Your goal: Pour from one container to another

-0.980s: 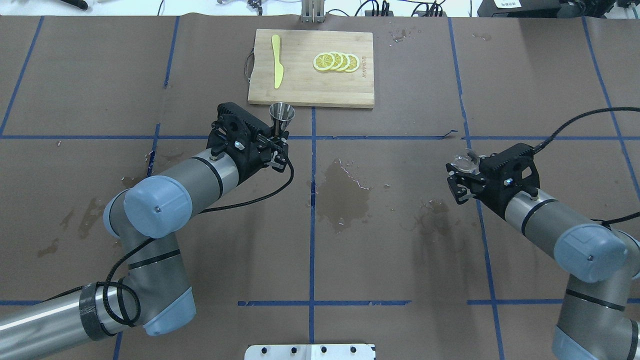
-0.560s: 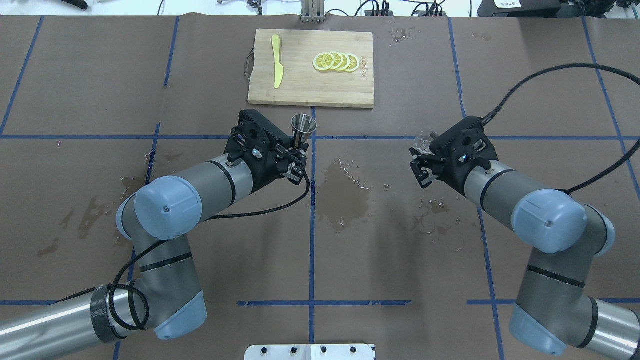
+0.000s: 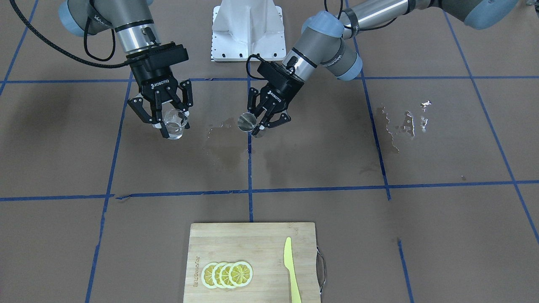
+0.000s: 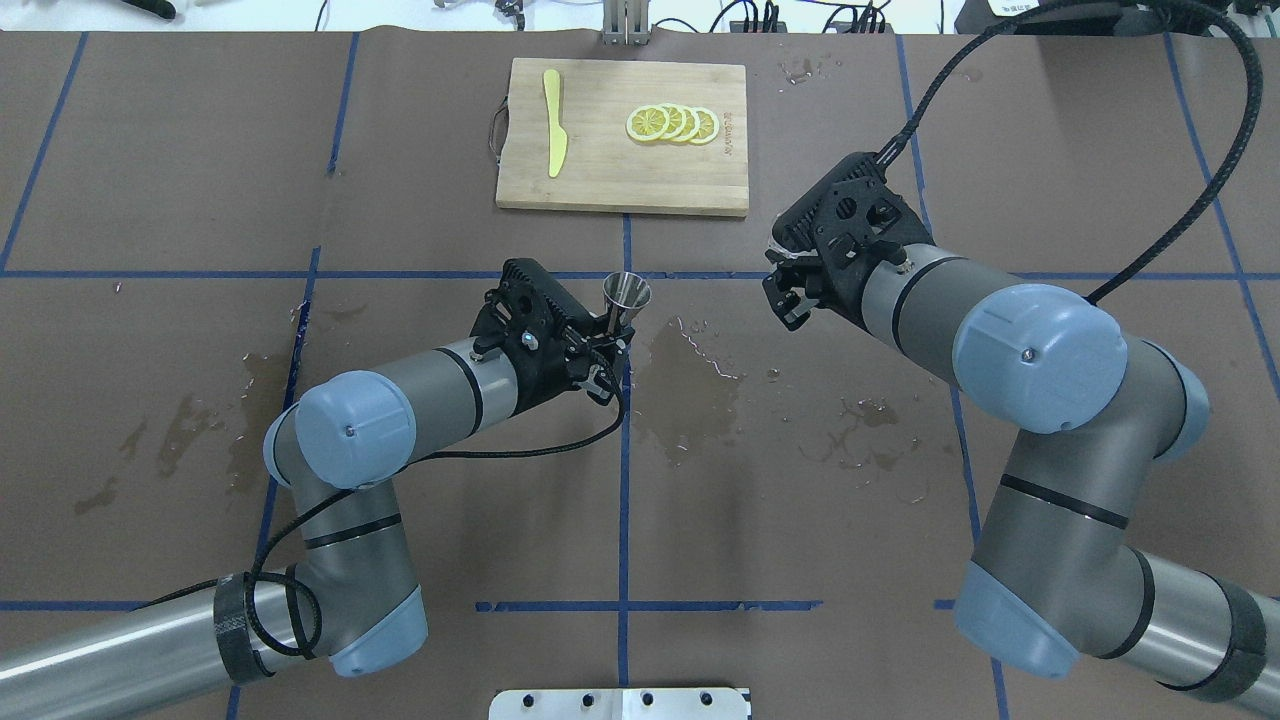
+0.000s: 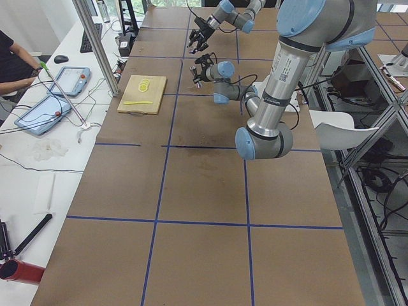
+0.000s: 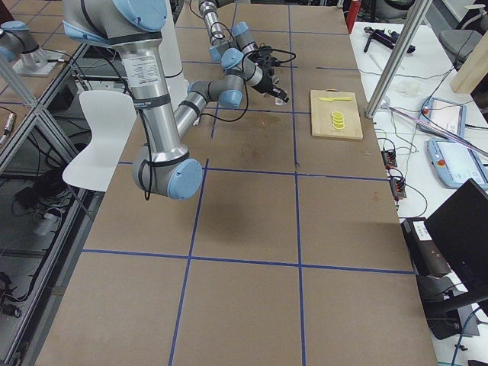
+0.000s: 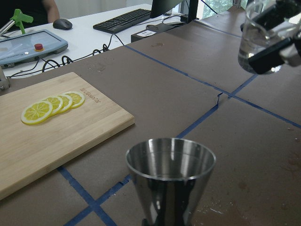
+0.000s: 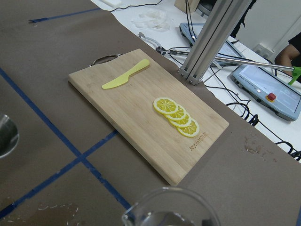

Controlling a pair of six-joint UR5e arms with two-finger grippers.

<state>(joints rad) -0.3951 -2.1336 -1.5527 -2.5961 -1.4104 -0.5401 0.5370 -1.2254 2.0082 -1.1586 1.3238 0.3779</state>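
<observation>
My left gripper (image 4: 598,340) is shut on the lower cone of the steel jigger (image 4: 625,293), which it holds upright above the table near the centre line. The jigger's open mouth (image 7: 171,157) is low in the middle of the left wrist view. My right gripper (image 3: 173,128) is shut on the clear glass cup (image 3: 175,121), which stands upright with clear liquid in it. The cup (image 7: 257,42) hangs to the right of the jigger and higher, well apart from it. From overhead the right gripper (image 4: 788,295) hides the cup. In the right wrist view the cup's rim (image 8: 171,207) is at the bottom.
A wooden cutting board (image 4: 600,170) lies at the far middle, with lemon slices (image 4: 672,123) and a yellow knife (image 4: 553,120) on it. Wet patches (image 4: 690,390) mark the brown table cover between the arms. A white base plate (image 3: 246,29) sits at the robot's edge.
Both arms have moved toward the table's middle. The left carried the jigger right and slightly nearer the robot. The right carried the cup left and farther away.
</observation>
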